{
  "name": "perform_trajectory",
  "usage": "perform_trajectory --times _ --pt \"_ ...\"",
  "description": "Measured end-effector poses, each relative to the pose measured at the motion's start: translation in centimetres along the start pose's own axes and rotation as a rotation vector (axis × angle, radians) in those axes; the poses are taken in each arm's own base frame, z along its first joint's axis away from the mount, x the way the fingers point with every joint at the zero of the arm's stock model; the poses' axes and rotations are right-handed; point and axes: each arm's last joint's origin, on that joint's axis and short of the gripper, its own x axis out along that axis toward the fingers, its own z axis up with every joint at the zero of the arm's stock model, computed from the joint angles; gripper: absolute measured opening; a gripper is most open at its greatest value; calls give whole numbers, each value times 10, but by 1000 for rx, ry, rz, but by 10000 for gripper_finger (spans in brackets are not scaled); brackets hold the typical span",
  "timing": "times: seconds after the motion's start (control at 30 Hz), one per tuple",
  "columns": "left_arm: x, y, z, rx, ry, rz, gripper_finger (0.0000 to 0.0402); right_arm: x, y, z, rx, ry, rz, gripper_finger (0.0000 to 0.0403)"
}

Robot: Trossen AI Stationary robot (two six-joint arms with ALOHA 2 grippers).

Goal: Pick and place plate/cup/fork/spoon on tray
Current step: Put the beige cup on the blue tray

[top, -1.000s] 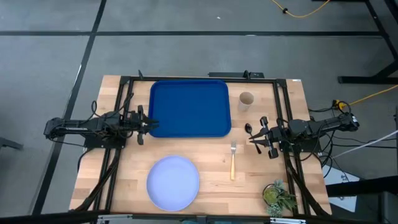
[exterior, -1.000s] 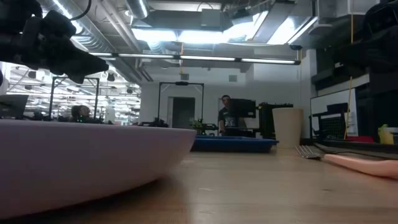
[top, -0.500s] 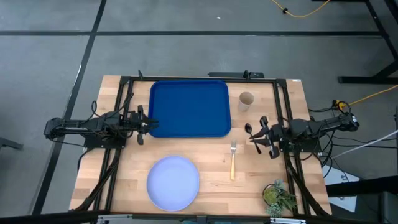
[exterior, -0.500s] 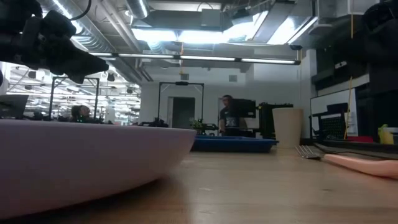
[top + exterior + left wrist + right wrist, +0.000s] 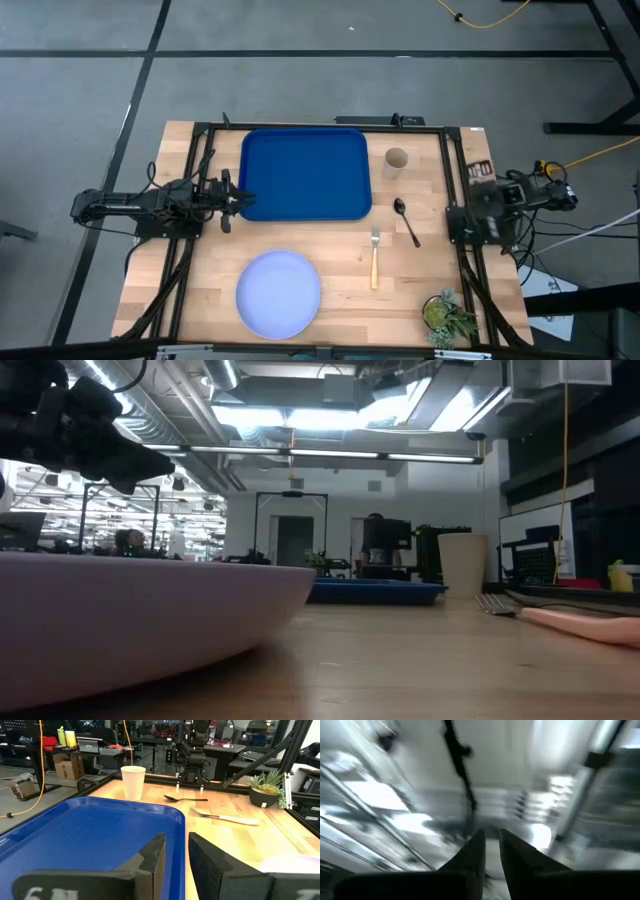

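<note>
The blue tray [image 5: 305,173] lies at the table's far middle. The tan cup [image 5: 396,160] stands upright to its right. The dark spoon [image 5: 405,220] and the wooden-handled fork [image 5: 374,258] lie flat on the table, nearer than the cup. The pale plate [image 5: 278,293] lies near the front edge. My left gripper [image 5: 238,198] is part open at the tray's left rim, above the tray [image 5: 90,835]. My right gripper [image 5: 478,185] is part open at the table's right edge, tipped up toward the ceiling, right of the spoon.
A small potted plant [image 5: 447,315] stands at the near right corner. Black frame rails [image 5: 457,180] run along both table sides. Bare wood lies between tray and plate. A person [image 5: 375,555] shows far off in the room behind.
My right gripper has drawn back from beside the spoon toward the table's right edge and tipped up, so its wrist view now faces the ceiling. The spoon lies where it was.
</note>
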Motion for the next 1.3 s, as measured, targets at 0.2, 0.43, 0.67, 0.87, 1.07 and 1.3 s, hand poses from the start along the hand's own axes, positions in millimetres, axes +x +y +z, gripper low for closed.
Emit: perform_trajectory --times 0.2,0.43,0.67,0.87,1.07,1.3 --pt "0 0 0 0 0 0 79 18 -17 -25 -347 742 -549 61" --pt "0 0 0 0 0 0 79 30 -24 -25 -332 1179 -748 61" --pt "0 0 0 0 0 0 79 62 -46 -18 -247 1439 -860 61" --pt "0 0 0 0 0 0 79 86 -76 -31 -158 1828 -596 61" --pt "0 0 0 0 0 0 79 83 -98 -60 -478 2156 38 61" --pt "0 0 0 0 0 0 79 82 -118 -92 -625 2247 72 61"
